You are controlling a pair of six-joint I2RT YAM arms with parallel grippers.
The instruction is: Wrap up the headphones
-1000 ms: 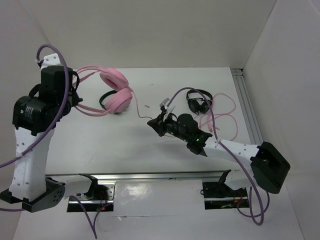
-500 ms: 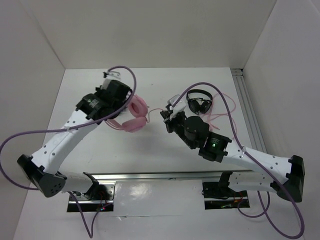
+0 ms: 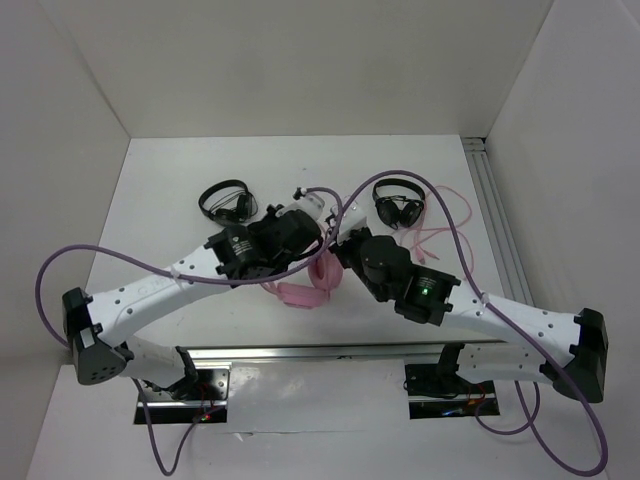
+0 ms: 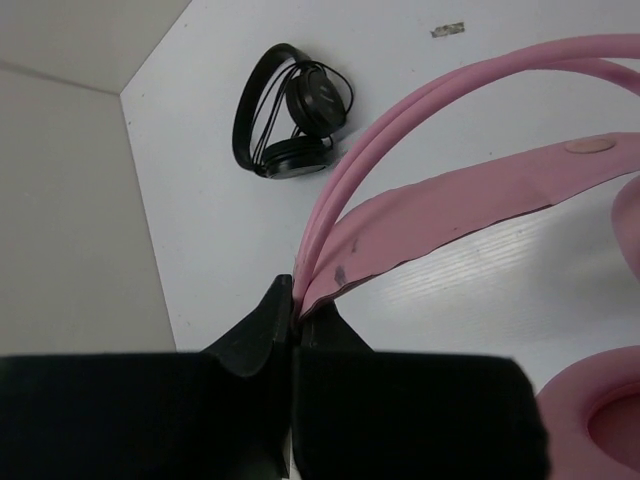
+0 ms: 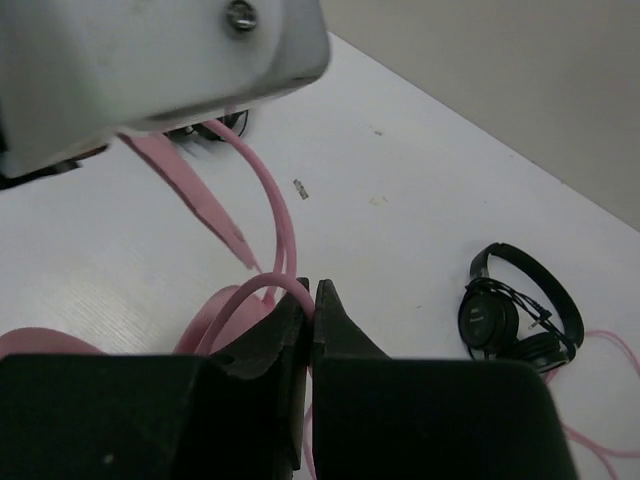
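The pink headphones (image 3: 302, 291) hang low at the table's middle, between the two arms. My left gripper (image 4: 296, 308) is shut on their headband (image 4: 450, 205), pinching the thin pink wires and flat strap at the fingertips. One padded cup (image 4: 592, 418) shows at the lower right of the left wrist view. My right gripper (image 5: 312, 290) is shut on the thin pink cable (image 5: 240, 300), which arcs over one finger into the jaws. More pink cable (image 3: 445, 222) lies loose at the right. In the top view both grippers meet close together, largely hidden by the wrists.
A small black headset (image 3: 224, 200) lies at the back left and another black headset (image 3: 398, 206) at the back right. The left arm's white wrist housing (image 5: 150, 60) hangs just above my right gripper. White walls enclose the table; a metal rail (image 3: 492, 210) runs along the right.
The left arm swung from the far left to the table's middle, carrying the headphones down with it. The right arm rose, drew back a little to the right and turned, still holding the cable.
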